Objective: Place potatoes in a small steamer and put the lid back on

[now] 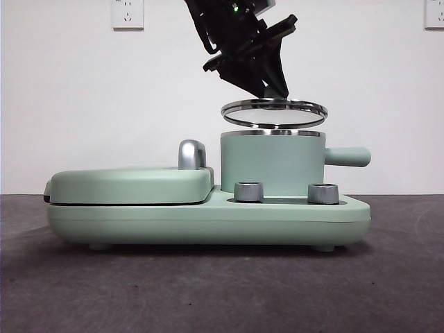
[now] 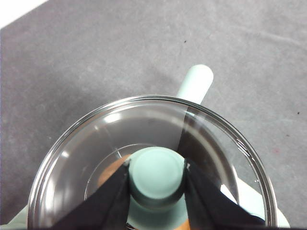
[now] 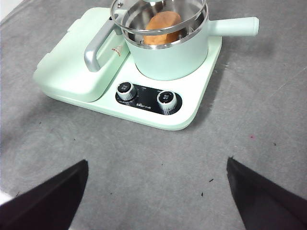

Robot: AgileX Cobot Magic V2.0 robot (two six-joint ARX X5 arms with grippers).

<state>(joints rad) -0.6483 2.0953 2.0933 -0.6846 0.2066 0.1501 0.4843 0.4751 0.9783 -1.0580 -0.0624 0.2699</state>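
Observation:
The small steamer is a mint-green pot with a steel rim and a side handle, standing on the right of the cooker base. The potato lies inside it, tan-orange. The glass lid hovers level, a short gap above the pot's rim. My left gripper is shut on the lid's green knob, coming down from above in the front view. My right gripper is open, back from the cooker, with nothing between its jaws.
The cooker base carries a flat hinged griddle plate with a steel handle on the left and two steel dials in front of the pot. Dark grey table surface surrounds it. A white wall stands behind.

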